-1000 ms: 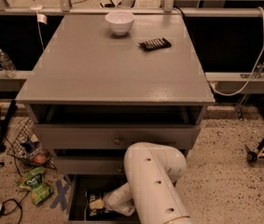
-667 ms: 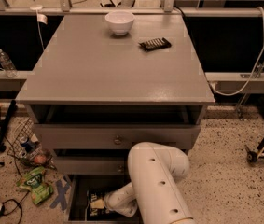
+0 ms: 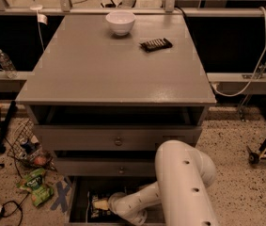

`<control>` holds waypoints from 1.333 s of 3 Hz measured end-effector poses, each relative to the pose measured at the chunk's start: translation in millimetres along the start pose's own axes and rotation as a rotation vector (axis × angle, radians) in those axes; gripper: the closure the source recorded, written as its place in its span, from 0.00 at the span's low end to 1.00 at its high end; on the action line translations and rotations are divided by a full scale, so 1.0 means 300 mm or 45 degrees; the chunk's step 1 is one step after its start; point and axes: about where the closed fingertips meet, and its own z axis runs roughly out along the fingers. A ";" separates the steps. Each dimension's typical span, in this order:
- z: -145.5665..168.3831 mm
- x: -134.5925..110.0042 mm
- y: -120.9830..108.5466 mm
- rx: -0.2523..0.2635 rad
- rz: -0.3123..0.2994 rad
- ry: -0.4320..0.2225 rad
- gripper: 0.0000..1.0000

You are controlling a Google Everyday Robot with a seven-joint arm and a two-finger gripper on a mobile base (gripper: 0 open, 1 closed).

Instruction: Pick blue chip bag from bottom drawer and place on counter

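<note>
- From where I stand, the arm's wrist is down inside the bottom drawer (image 3: pixel 74 202), at about 7 o'clock of the cabinet. The end effector (image 3: pixel 101 204) sits right at the blue chip bag (image 3: pixel 94 213).
- The bag lies in the left part of the open drawer, dark against the dark floor. I cannot tell whether the end effector is spread, closed or already gripping it.
- To do this grasp well, I'd want it to take the bag by a crinkled edge. It should then lift straight up past the drawer's front wall before swinging toward 12 o'clock.
- The surface (image 3: pixel 104 74) above has open room toward 6 o'clock. The white bowl (image 3: pixel 120 21) and the small black bar (image 3: pixel 156 44) sit back toward 12 and 1 o'clock.
- Against a second ago, the big white elbow has drifted toward 3 o'clock. The wrist has barely moved in the drawer, and the bowl and bar are where they were.
</note>
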 end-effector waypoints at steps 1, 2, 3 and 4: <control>-0.106 -0.044 -0.010 0.009 -0.014 -0.070 0.00; -0.106 -0.043 -0.010 0.009 -0.014 -0.070 0.00; -0.178 -0.060 -0.031 0.019 -0.016 -0.133 0.00; -0.354 -0.081 -0.102 0.061 0.001 -0.283 0.00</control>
